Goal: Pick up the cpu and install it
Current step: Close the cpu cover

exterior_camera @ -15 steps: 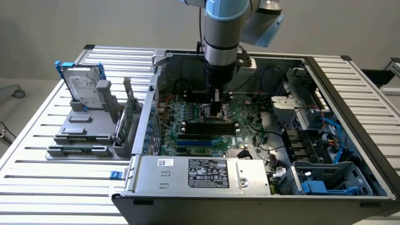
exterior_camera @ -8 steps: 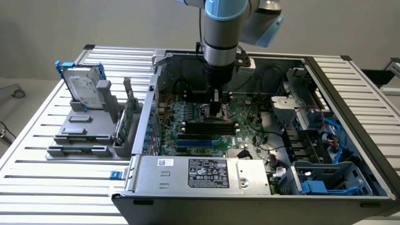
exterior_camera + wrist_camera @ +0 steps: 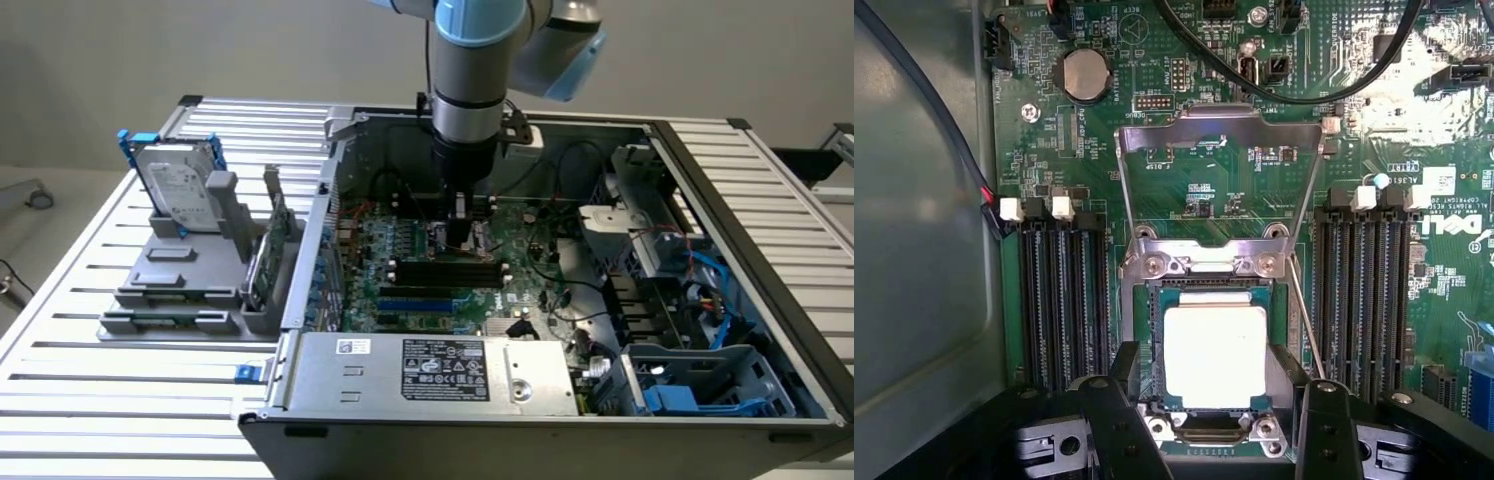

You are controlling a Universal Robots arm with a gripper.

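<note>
Here, the cpu [image 3: 1214,355] sits between memory slots [image 3: 1059,300]; claw [image 3: 1216,388] spread astride it.

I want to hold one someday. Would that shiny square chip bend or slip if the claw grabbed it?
The cpu looks like a flat slab with a metal top, so it is probably stiff. That smooth top may be slippery. It is small and thin, so likely light, and lying flat it shouldn't roll.
</note>
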